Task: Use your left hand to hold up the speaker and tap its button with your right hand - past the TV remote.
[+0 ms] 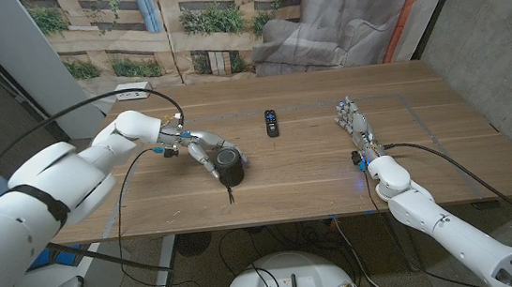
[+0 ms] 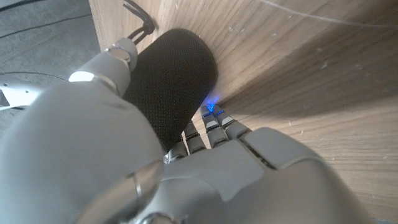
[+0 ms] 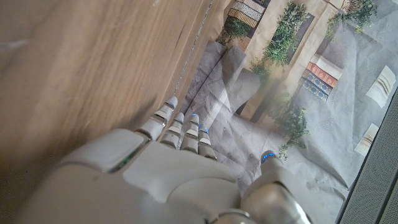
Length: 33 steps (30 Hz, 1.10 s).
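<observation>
While the left hand [image 1: 198, 147] is closing around the speaker [image 1: 230, 165] to raise it off the desk [image 1: 315, 166], the right hand [image 1: 354, 123] is waiting empty, fingers spread, to the right of the remote [image 1: 271, 122].

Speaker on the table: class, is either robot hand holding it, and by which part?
The left hand only touches the speaker around its fabric side; it looks still on the table. The right hand holds nothing.

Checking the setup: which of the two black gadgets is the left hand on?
The speaker, the round fabric one; left hand touches it. The flat TV remote lies apart.
</observation>
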{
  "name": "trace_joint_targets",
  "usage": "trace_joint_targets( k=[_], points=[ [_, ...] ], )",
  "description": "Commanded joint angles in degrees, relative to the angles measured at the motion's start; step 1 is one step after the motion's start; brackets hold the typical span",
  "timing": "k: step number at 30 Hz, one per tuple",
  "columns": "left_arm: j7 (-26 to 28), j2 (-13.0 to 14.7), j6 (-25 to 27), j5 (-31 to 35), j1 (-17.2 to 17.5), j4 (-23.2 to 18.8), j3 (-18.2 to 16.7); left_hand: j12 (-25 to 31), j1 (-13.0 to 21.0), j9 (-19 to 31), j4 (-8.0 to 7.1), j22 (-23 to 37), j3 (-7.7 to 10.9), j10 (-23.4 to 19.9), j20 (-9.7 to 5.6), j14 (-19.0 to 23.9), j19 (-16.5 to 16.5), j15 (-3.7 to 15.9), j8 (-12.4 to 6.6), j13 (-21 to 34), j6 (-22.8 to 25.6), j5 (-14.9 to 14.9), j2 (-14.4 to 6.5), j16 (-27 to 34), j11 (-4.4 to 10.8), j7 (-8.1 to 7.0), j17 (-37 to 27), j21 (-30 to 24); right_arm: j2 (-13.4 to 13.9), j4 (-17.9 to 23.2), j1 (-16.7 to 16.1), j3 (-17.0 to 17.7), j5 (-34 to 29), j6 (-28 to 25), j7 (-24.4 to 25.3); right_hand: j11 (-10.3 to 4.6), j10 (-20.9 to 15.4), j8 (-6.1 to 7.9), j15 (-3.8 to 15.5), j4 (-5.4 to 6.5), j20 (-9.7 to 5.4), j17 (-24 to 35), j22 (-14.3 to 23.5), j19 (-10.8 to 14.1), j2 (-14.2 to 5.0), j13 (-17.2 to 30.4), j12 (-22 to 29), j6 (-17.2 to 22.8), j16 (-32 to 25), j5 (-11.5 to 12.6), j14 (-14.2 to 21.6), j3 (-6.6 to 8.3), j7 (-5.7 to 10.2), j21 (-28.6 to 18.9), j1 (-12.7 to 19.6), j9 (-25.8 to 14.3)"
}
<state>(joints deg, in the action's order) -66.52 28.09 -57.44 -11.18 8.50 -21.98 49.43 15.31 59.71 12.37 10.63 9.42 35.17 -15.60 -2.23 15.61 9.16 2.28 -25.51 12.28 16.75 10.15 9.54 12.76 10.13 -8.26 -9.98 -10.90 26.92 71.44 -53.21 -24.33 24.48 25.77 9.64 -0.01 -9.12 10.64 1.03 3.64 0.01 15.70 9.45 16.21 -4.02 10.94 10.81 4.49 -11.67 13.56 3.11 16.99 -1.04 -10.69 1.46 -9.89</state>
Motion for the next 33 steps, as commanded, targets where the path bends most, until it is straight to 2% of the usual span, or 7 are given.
trace_joint_targets(
  k=[1,6,11,18,27,30,33],
  points=[
    [6.92,-1.40,0.20,-1.65,2.72,0.52,-1.43,0.66,2.41,0.36,-0.14,0.18,-1.56,-2.73,-5.39,3.39,1.99,9.94,-2.30,0.71,3.39,0.28,-0.70,0.50,0.77,-0.19,-0.38,-0.47,-0.26,-1.56,0.75,0.00,0.59,0.20,-1.17,-0.36,-0.30,0.18,-0.22,0.37,0.19,-0.08,0.13,0.36,-0.35,0.07,0.44,0.03,-0.30,0.19,0.55,0.21,0.15,-0.11,0.34,-0.18],
    [7.54,-2.04,0.19,-2.46,3.28,0.50,-2.07,2.74,5.31,0.72,-0.47,0.22,-4.20,-9.41,-6.65,8.27,4.79,10.50,-5.65,1.88,7.85,0.64,-2.15,1.52,1.89,0.27,-1.02,-0.58,-0.31,-2.31,1.01,0.09,1.08,0.48,-1.85,-0.38,-0.28,0.18,-0.21,0.39,0.19,-0.13,0.13,0.33,-0.37,0.07,0.43,0.04,-0.30,0.20,0.55,0.22,0.13,-0.09,0.34,-0.18],
    [8.86,-2.32,-0.96,-3.45,4.20,0.28,-3.35,4.57,7.33,0.95,-0.62,0.34,-7.02,-14.70,-7.02,13.36,8.14,10.80,-8.52,3.32,11.14,0.96,-3.49,3.64,1.56,1.32,-2.28,-0.98,-0.33,-2.65,0.78,0.26,1.68,0.74,-2.29,-0.33,-0.21,0.17,-0.18,0.41,0.17,-0.18,0.13,0.33,-0.42,0.07,0.39,0.03,-0.29,0.21,0.52,0.25,0.13,-0.09,0.37,-0.18],
    [9.22,-2.73,-1.02,-4.67,5.24,0.14,-4.68,7.25,10.31,0.10,-0.80,0.53,-11.57,-21.76,-7.06,19.97,13.27,11.08,-12.37,5.97,16.78,1.09,-4.92,7.69,1.64,1.54,-4.78,-1.62,-0.27,-3.18,0.90,0.32,2.15,1.14,-3.14,-0.36,-0.29,0.17,-0.17,0.44,0.15,-0.26,0.13,0.34,-0.44,0.07,0.42,0.07,-0.30,0.21,0.53,0.26,0.13,-0.08,0.38,-0.18],
    [5.74,-2.79,-1.50,-7.38,5.72,-1.70,-6.68,8.39,11.01,-0.13,-1.16,0.65,-13.34,-24.51,-7.01,22.79,15.69,11.17,-13.99,7.33,19.32,1.12,-6.23,9.62,1.50,2.10,-6.04,-2.04,0.18,-2.57,0.78,0.47,2.70,1.15,-4.07,-0.38,-0.25,0.16,-0.17,0.47,0.13,-0.34,0.14,0.36,-0.46,0.07,0.40,0.06,-0.31,0.21,0.55,0.27,0.16,-0.08,0.39,-0.18],
    [5.06,-2.01,-0.22,-8.20,6.13,-4.45,-7.31,8.56,11.09,-0.15,-1.15,0.66,-13.53,-24.97,-7.10,23.04,15.82,11.18,-14.14,7.48,19.53,1.13,-6.35,9.82,1.47,2.22,-6.18,-2.03,0.66,-1.42,0.39,0.68,2.83,0.92,-4.08,-0.38,-0.25,0.16,-0.17,0.48,0.09,-0.36,0.14,0.35,-0.46,0.07,0.39,0.06,-0.30,0.21,0.54,0.28,0.11,-0.07,0.40,-0.18],
    [5.18,-0.62,3.12,-8.74,7.13,-9.26,-7.69,9.00,11.31,-0.16,-1.13,0.66,-13.94,-26.13,-7.17,23.55,15.83,11.20,-14.50,7.85,20.00,1.14,-6.63,10.23,1.36,2.46,-6.51,-1.89,1.57,0.79,-0.49,1.01,2.80,0.31,-3.70,-0.39,-0.25,0.16,-0.14,0.48,0.09,-0.39,0.14,0.35,-0.47,0.07,0.39,0.06,-0.30,0.22,0.53,0.29,0.13,-0.07,0.41,-0.18]
  ],
)
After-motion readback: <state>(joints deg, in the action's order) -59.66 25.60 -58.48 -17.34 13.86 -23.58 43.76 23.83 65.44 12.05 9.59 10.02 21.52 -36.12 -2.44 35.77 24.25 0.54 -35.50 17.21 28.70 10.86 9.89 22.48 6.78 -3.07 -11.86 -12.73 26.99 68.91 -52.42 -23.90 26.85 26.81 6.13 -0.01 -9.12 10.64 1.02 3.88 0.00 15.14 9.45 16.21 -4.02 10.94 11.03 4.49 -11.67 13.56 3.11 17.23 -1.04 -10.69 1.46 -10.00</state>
